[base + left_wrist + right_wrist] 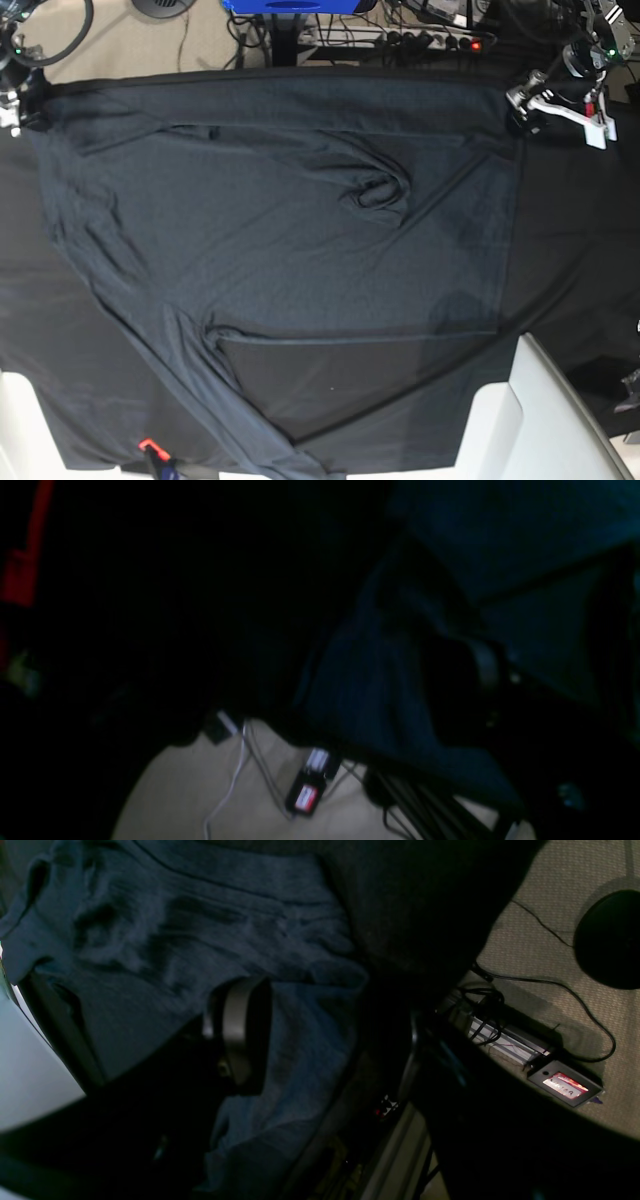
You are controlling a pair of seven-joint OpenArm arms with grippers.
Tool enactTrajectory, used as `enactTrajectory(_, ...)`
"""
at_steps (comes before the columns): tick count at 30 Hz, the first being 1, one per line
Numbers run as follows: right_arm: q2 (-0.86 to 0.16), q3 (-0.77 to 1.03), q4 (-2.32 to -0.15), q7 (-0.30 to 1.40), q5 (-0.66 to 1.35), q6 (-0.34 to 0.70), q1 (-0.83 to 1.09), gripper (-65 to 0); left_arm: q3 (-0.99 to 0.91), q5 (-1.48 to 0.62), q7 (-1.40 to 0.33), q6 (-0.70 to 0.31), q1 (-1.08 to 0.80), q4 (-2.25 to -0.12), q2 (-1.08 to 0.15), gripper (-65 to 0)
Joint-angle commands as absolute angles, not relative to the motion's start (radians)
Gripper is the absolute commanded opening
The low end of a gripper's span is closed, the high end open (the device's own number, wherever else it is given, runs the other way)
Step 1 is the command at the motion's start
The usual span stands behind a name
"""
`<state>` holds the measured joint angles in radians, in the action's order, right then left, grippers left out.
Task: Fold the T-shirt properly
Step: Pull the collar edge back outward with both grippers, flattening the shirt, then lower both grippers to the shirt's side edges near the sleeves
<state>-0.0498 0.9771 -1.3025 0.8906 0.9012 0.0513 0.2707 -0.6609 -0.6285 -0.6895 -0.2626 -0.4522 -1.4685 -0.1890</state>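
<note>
Charcoal-grey T-shirt [280, 240] lies spread across the black-clothed surface [580, 260]. Left gripper [522, 103] and right gripper [14, 110] sit at its far corners; the left jaws are wide open, the right jaws partly open.

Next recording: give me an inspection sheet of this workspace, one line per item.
Surface: table under a smooth black cloth.
Job's things: T-shirt spread out, far edge at the table's far side, one bunched wrinkle near the middle, a sleeve trailing toward the near edge.
Clutter: small red-orange item at the near edge.
Grippers: left gripper and right gripper at the shirt's far corners; left jaws wide open, right jaws partly open.
Cables: many on the floor beyond the table, with a power strip.
Surroundings: white panels nearby.
</note>
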Motion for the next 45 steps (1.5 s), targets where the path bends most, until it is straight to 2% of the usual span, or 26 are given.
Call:
enactTrajectory(1, -0.074, 1.0, -1.322, 0.881, 0.915, 0.056, 0.269, -32.9, -0.67, -0.638, -0.671, -0.265, -0.455, -1.481, -0.206, 0.0)
enactTrajectory(7, -0.145, 1.007, -1.323, 0.875, 0.914, 0.047, 0.251, -32.9, -0.769, -0.638, -0.667, -0.262, -0.417, -1.415, -0.232, 0.0)
enactTrajectory(10, -0.196, 0.997, -1.319, 0.842, 0.914, 0.002, 0.223, -32.9, -0.823, -0.638, -0.668, -0.262, -0.383, -1.363, -0.278, 0.0)
enactTrajectory(13, -0.252, 0.958, -1.307, 0.837, 0.914, 0.002, 0.157, -32.9, -0.822, -0.638, -0.668, -0.262, -0.34, -1.32, -0.348, 0.0)
enactTrajectory(15, -0.318, 0.846, -1.274, 0.831, 0.914, 0.022, 0.096, -32.9, -0.809, -0.638, -0.671, -0.262, -0.303, -1.313, -0.374, 0.0)
enactTrajectory(18, -0.407, 0.638, -1.139, 0.8, 0.914, 0.11, -0.025, -32.9, -0.72, -0.638, -0.671, -0.262, -0.268, -1.313, -0.418, 0.0)
enactTrajectory(23, -0.501, 0.252, -0.86, 0.59, 0.914, 0.147, -0.199, -32.9, -0.539, -0.644, -0.668, -0.265, -0.239, -1.314, -0.456, 0.0)
enactTrajectory(26, -0.521, 0.068, -0.754, 0.49, 0.914, 0.148, -0.26, -32.7, -0.538, -0.645, -0.668, -0.265, -0.231, -1.311, -0.449, 0.0)
enactTrajectory(29, -0.524, -0.024, -0.67, 0.423, 0.914, 0.148, -0.3, -32.7, -0.53, -0.645, -0.668, -0.265, -0.231, -1.311, -0.447, 0.0)
enactTrajectory(45, -0.501, -0.148, -0.628, 0.39, 0.915, 0.148, -0.311, -33.5, -0.53, -0.639, -0.668, -0.265, -0.206, -1.305, -0.426, 0.0)
